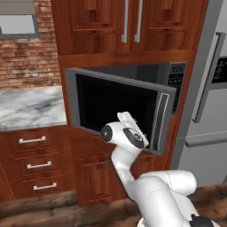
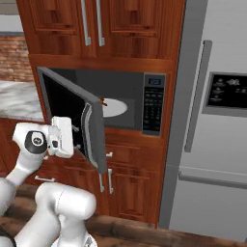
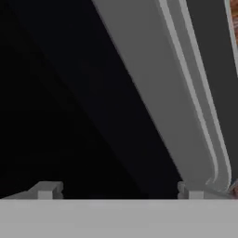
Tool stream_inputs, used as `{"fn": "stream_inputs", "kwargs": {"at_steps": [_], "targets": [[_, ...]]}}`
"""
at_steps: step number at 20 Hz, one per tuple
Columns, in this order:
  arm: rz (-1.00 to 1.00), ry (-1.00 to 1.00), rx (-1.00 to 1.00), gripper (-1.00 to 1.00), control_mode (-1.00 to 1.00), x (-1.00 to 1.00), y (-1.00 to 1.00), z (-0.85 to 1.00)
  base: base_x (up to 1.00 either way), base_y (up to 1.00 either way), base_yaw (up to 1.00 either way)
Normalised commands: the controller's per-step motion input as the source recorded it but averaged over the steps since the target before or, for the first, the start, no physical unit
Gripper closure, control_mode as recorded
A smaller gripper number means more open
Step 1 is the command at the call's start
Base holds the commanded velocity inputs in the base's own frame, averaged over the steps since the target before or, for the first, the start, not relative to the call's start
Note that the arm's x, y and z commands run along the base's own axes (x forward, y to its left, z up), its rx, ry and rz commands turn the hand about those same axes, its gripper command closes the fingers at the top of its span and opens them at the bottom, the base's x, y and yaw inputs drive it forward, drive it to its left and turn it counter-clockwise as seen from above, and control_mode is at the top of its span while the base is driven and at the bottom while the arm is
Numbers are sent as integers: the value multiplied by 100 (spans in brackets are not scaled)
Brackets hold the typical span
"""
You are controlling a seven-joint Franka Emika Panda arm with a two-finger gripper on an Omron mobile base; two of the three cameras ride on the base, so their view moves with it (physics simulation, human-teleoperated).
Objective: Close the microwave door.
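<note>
Fingers (image 3: 46, 189) spread apart, holding nothing, pressed close against black glass of door (image 1: 117, 106), just beside vertical handle (image 1: 160, 119) near its free edge. Door half open, hinged left; microwave (image 2: 123, 103) cavity beyond and rightward, so push goes inward.

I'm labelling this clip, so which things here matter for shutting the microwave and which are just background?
Part of the job:
microwave door, half open
microwave
end effector, fingers apart, close to the door glass

Background:
fridge
upper cabinet doors
drawers
marble counter
</note>
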Motion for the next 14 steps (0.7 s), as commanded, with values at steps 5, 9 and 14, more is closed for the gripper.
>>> {"fn": "stream_inputs", "kwargs": {"at_steps": [5, 9, 14], "targets": [[25, -27, 2, -100, -100, 100, -100, -6, 0, 0, 0], [22, -16, 7, -100, -100, 100, -100, 4, 0, 0, 0], [14, -4, 2, -100, -100, 92, -79, 15, 0, 0, 0]]}}
